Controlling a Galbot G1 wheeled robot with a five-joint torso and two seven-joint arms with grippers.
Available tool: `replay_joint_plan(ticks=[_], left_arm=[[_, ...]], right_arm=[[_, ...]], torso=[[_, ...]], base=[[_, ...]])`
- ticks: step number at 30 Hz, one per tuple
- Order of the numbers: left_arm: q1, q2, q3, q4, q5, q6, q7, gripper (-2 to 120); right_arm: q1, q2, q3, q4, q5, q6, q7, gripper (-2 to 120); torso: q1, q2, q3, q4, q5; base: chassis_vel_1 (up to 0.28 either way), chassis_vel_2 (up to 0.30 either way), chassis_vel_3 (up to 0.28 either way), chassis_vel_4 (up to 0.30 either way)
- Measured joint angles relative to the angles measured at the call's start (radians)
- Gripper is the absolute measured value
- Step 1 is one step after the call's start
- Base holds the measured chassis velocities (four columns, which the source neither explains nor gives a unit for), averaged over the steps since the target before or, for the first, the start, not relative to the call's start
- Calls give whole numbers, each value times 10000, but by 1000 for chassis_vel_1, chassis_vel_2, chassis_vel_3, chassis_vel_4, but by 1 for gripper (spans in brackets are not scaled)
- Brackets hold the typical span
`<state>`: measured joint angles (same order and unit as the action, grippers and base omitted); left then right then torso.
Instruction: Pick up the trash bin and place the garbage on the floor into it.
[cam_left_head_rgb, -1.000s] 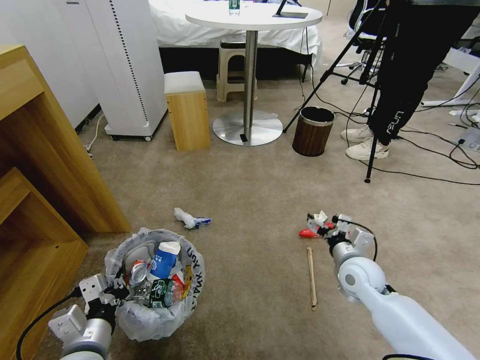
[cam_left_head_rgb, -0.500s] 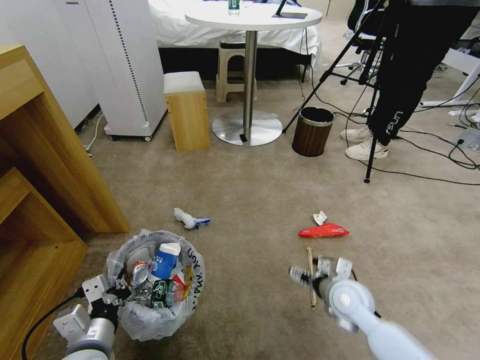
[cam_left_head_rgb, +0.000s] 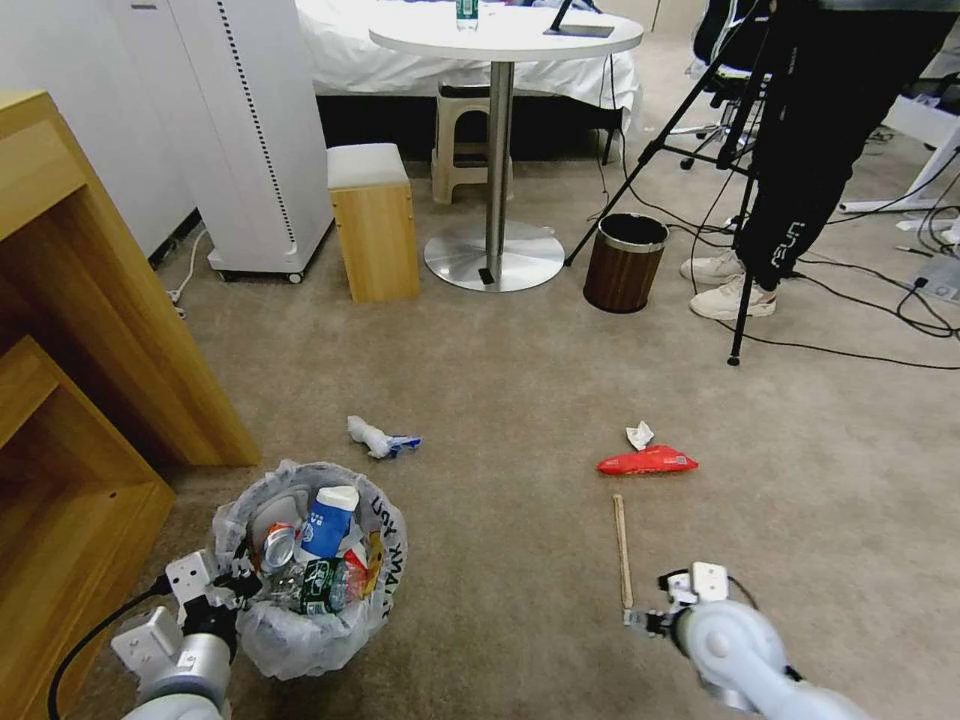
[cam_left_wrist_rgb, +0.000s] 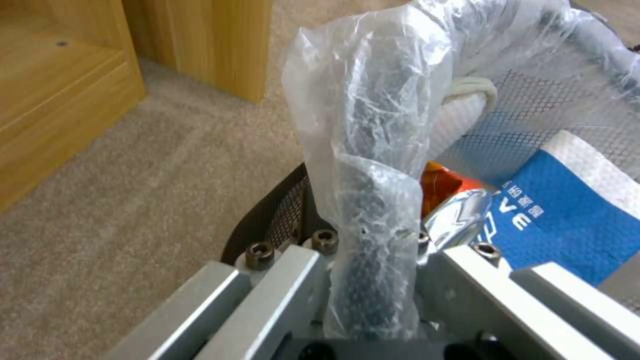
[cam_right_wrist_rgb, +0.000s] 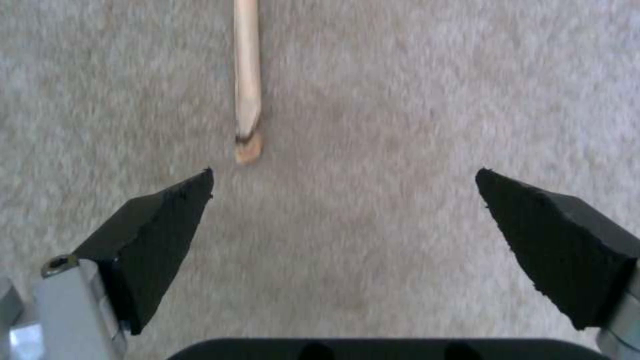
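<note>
The trash bin (cam_left_head_rgb: 300, 640), black with a crinkly clear liner, stands on the beige floor (cam_left_head_rgb: 500, 380) at the lower left. My left gripper (cam_left_head_rgb: 235, 585) is shut on its bag-wrapped rim (cam_left_wrist_rgb: 373, 225). A blue-white paper cup (cam_left_head_rgb: 328, 518) and a crushed can (cam_left_head_rgb: 277, 545) lie inside it. My right gripper (cam_right_wrist_rgb: 343, 175) hangs open just above the carpet, at the near end of the wooden stick (cam_right_wrist_rgb: 247, 75). Farther out lie a red snack bag (cam_left_head_rgb: 648, 461), a crumpled tissue (cam_left_head_rgb: 639, 435) and a white-and-blue scrap (cam_left_head_rgb: 380, 438).
A wooden cabinet (cam_left_head_rgb: 90, 330) runs along the left, close to the bin. Farther back stand a brown wood-grain bin (cam_left_head_rgb: 625, 262), a round pedestal table (cam_left_head_rgb: 497, 255), a wooden stool (cam_left_head_rgb: 375, 225), a tripod and a person's legs (cam_left_head_rgb: 790, 230). Cables cross the carpet at the right.
My right arm has drawn back from the red snack bag to the stick's near end, with nothing in its fingers. The bag stays on the carpet. Left gripper and bin are unchanged.
</note>
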<state>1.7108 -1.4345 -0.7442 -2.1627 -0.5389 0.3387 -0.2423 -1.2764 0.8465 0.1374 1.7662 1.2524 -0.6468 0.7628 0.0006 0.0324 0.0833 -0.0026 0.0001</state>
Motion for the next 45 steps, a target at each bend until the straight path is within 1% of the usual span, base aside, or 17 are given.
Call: replay_joint_plan(ticks=[3,6,7,12,14,15,16,18,27,29,37,45], left_arm=[[-6,-1,-1,7,-12,-4,1,1],[27,7,-51,8,-34,-18,1,1],[27,7,-51,8,-34,-18,1,1],[76,33,-73,21,-61,-57,2,1],[67,35,-76,34,-68,-61,2,1],[58,39,-76,43,-77,-61,2,1],[57,41,-78,46,-85,-62,2,1],[58,47,-78,65,-91,-62,2,1],[65,50,-78,87,-103,-72,1,1],[68,46,-78,83,-105,-81,-1,1],[118,21,-70,35,-116,-103,-3,1],[104,11,-55,15,-118,-129,-4,1]], right_arm=[[348,94,-212,-324,-253,144,-221,100],[825,273,-659,-836,-797,487,-560,100],[825,273,-659,-836,-797,487,-560,100],[1161,523,-989,-1601,-1424,919,-1014,100],[1184,578,-1043,-1727,-1543,976,-1099,99],[1207,641,-1124,-1920,-1758,1105,-1232,93],[1248,696,-1176,-2108,-1961,1243,-1361,92],[1351,766,-1221,-2338,-2112,1376,-1511,92],[1847,849,-1632,-2957,-2524,1876,-1832,92],[2123,872,-1895,-3262,-2707,2162,-1956,92],[2579,1042,-2389,-3802,-3038,2565,-2257,92],[2797,1264,-2644,-4213,-3278,2725,-2390,92]], torso=[[-1,0,0,3,-1],[0,0,0,4,-1],[0,0,0,4,-1],[-1,0,0,4,-1],[0,0,0,4,-1],[0,-1,0,3,-2],[0,-1,0,1,-1],[0,-1,1,2,0],[0,-1,0,3,-3],[0,0,0,4,-1],[0,-1,0,3,-1],[-1,-1,0,3,-2]], base=[[0,0,0,0],[0,0,0,0],[0,0,0,0],[0,0,0,0],[0,0,0,0],[0,0,0,0],[0,0,0,0],[0,0,0,0],[0,0,0,0],[0,0,0,0],[0,0,0,0],[0,0,0,0]])
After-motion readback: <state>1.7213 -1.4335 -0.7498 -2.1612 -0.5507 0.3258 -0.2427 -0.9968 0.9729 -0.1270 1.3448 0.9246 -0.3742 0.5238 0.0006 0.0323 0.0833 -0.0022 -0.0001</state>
